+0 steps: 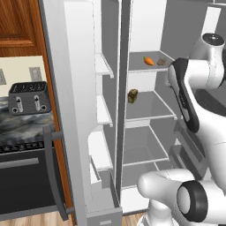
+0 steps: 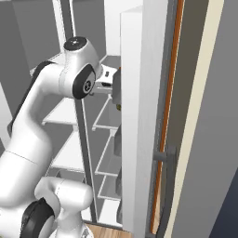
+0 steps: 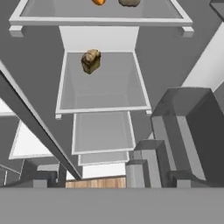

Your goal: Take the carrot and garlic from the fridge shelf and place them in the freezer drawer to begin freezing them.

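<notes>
arm: rises from base, elbow bent, forearm reaching forward
gripper (image 2: 119, 88): jaws wide apart, holding nothing

In the hand view the top edge cuts off the carrot (image 3: 99, 1) and the garlic (image 3: 129, 2) on the shelf (image 3: 100, 19), leaving only their lower parts. In the left base view the arm (image 1: 187, 95) hides the shelf's right end beside the garlic, which is too small to make out.

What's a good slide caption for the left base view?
Open fridge: carrot and garlic side by side on the upper shelf, boxy brown item one shelf below, arm at right.
</notes>
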Controlling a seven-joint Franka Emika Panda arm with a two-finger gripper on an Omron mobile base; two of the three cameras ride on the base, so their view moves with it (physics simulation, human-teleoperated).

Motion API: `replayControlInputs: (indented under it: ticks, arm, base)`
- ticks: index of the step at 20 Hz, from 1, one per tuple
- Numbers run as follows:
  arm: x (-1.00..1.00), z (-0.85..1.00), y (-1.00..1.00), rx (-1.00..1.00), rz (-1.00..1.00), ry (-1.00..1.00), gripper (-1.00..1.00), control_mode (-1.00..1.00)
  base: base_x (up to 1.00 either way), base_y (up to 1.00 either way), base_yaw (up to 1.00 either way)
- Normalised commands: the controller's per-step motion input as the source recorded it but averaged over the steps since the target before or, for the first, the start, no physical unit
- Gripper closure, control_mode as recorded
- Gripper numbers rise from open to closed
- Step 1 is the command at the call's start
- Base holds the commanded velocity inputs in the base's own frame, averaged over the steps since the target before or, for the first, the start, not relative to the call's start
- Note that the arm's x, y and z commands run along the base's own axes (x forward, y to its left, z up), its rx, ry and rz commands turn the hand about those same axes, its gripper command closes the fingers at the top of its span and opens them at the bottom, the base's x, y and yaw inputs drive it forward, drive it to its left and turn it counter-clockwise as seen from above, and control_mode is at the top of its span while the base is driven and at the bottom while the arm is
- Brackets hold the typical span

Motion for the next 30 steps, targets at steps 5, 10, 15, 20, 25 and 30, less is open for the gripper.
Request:
replayControlInputs:
  ticks: [5, 10, 15, 20, 25, 30]
  arm:
    - [0.00, 0.00, -0.56, -0.04, -0.03, 0.00, -1.00, -1.00]
    - [0.00, 0.00, -0.34, -0.02, -0.03, -0.02, -1.00, -1.00]
    - [0.39, 0.03, 0.01, 0.00, -0.02, -0.05, -1.00, -1.00]
    - [0.69, 0.01, 0.05, 0.00, -0.01, 0.00, -1.00, -1.00]
    - [0.82, 0.00, 0.05, 0.00, -0.05, 0.00, -1.00, -1.00]
    - [0.48, 0.00, 0.06, 0.00, -0.03, 0.00, -1.00, -1.00]
  base:
    - [0.00, 0.00, 0.00]
    - [0.00, 0.00, 0.00]
    - [0.00, 0.00, 0.00]
    - [0.00, 0.00, 0.00]
    - [0.00, 0.00, 0.00]
    - [0.00, 0.00, 0.00]
